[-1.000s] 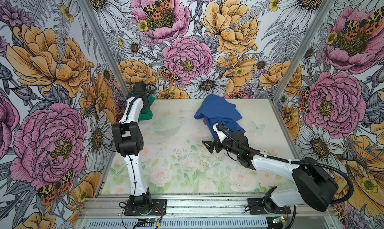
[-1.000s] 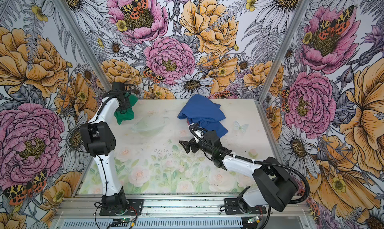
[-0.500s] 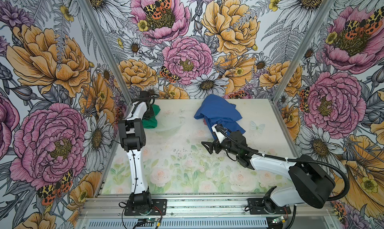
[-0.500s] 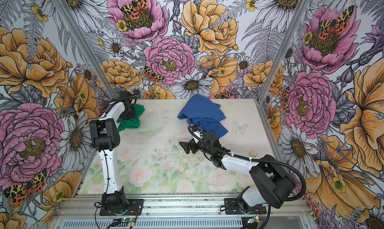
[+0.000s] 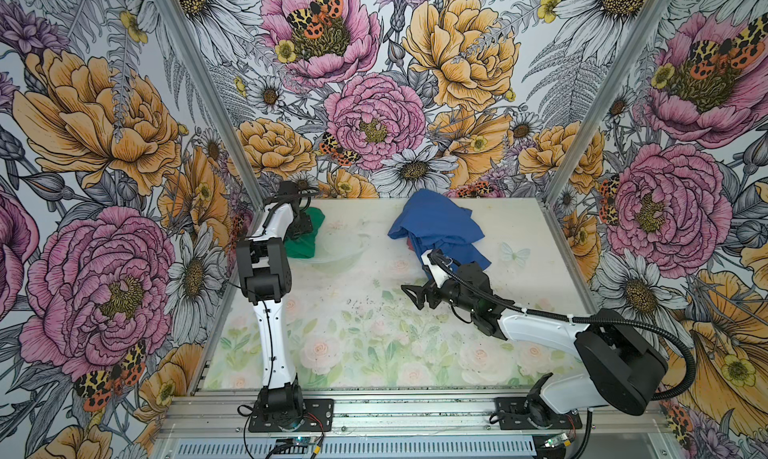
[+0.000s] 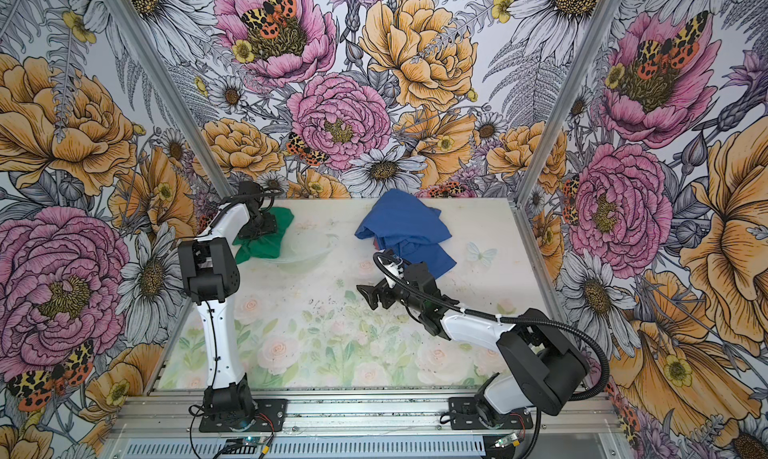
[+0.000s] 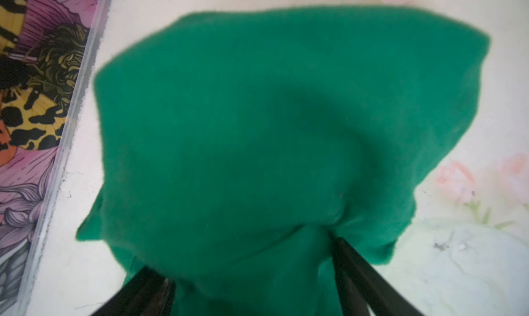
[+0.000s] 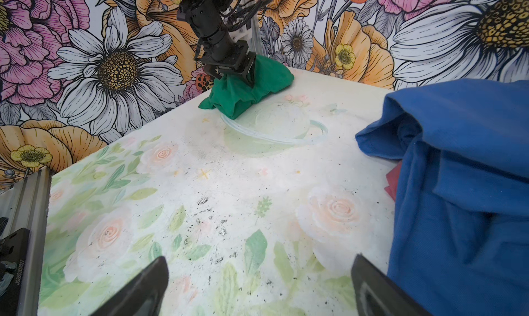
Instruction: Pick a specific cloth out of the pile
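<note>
Green, soft and crumpled, one small cloth (image 7: 257, 128) lies on the table (image 5: 353, 344) between the spread jaws of the left gripper (image 8: 232, 74). One blue cloth (image 5: 436, 224) over one red scrap (image 8: 390, 183) makes the pile (image 6: 403, 228), just beside the right gripper (image 5: 409, 297), spread and empty.

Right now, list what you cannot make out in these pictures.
- Fingertips of the left gripper: the green cloth covers them in the left wrist view.
- Red cloth: only a sliver shows in the right wrist view; the blue cloth covers the rest.
- Green cloth's folds: blurred in the left wrist view.
- Green cloth's left edge: hidden behind the left arm in both top views.
</note>
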Action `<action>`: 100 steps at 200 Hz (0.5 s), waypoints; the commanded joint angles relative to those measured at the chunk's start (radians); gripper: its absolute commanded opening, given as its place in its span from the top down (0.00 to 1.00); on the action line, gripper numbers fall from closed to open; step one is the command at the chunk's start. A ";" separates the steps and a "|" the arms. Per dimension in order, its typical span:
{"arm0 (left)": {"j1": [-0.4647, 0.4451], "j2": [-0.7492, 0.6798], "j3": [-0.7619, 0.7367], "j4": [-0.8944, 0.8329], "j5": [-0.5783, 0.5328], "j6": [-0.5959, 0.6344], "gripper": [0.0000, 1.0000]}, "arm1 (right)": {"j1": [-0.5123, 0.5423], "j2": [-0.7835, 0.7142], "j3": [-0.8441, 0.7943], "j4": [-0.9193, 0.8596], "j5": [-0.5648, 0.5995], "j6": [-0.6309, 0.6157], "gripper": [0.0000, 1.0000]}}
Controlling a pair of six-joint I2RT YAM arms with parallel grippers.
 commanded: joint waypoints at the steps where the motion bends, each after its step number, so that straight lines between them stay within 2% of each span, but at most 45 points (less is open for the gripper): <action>1: 0.000 -0.095 0.012 0.013 0.027 0.002 0.04 | 0.010 0.007 0.034 0.007 0.005 -0.003 0.01; 7: -0.001 -0.105 0.011 0.013 0.032 0.002 0.01 | 0.010 0.007 0.034 0.007 0.003 -0.004 0.00; 52: -0.012 -0.230 -0.057 0.037 0.061 -0.023 0.01 | 0.010 -0.004 0.033 0.004 0.000 -0.004 0.01; 73: -0.039 -0.418 -0.264 0.202 0.075 -0.062 0.01 | 0.010 -0.031 0.028 -0.006 0.014 -0.005 0.01; 100: -0.097 -0.762 -0.675 0.547 0.047 -0.183 0.01 | 0.007 -0.074 0.004 0.000 0.063 -0.007 0.01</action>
